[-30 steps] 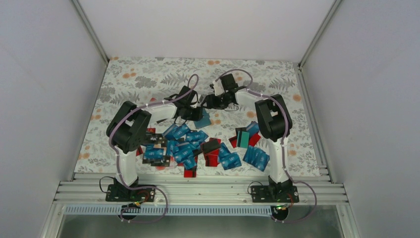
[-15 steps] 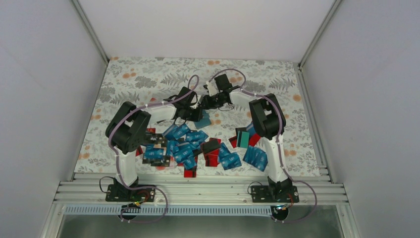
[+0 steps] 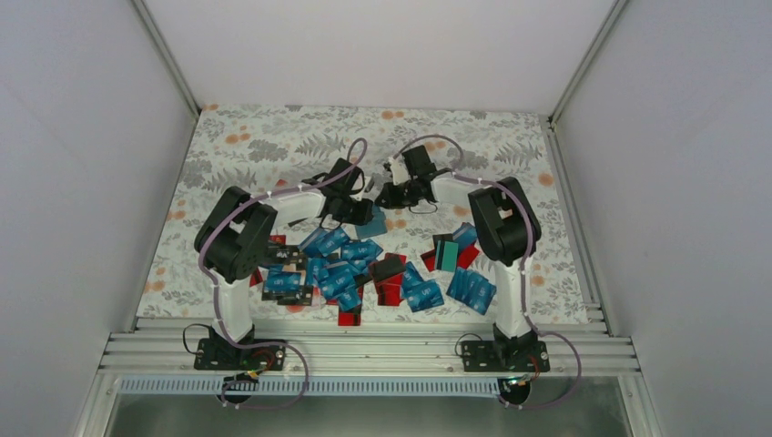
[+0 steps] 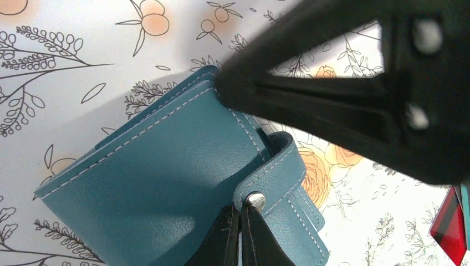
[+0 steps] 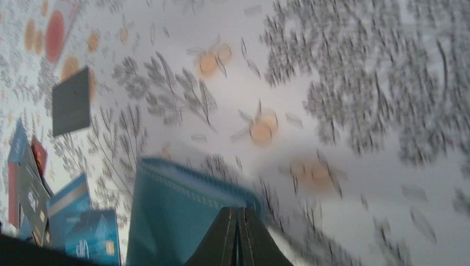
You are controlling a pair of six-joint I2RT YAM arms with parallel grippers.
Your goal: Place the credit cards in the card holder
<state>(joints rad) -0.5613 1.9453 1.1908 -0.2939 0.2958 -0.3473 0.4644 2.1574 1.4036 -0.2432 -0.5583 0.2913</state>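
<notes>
The card holder (image 4: 155,183) is a teal wallet lying on the flowered cloth behind the card pile (image 3: 371,221). Its snap strap (image 4: 277,177) arches up to my left gripper (image 4: 242,213), which is shut on the strap's end beside the metal snap. My right gripper (image 5: 239,210) is shut, its tips at the card holder's (image 5: 177,221) far edge with nothing visible between them. Its black fingers (image 4: 332,94) reach over the wallet's far corner. Several credit cards (image 3: 346,269), mostly blue with some red and black, lie in a heap in front of both grippers.
More blue cards (image 3: 469,287) and a teal-green card (image 3: 446,255) lie near the right arm's base. A lone black card (image 5: 71,101) rests on the cloth. A red card (image 4: 451,227) shows at the left wrist view's edge. White walls enclose the table.
My right gripper has closed from open and shifted slightly beside the card holder; its view is blurred by motion. The left gripper has stayed shut on the strap.
</notes>
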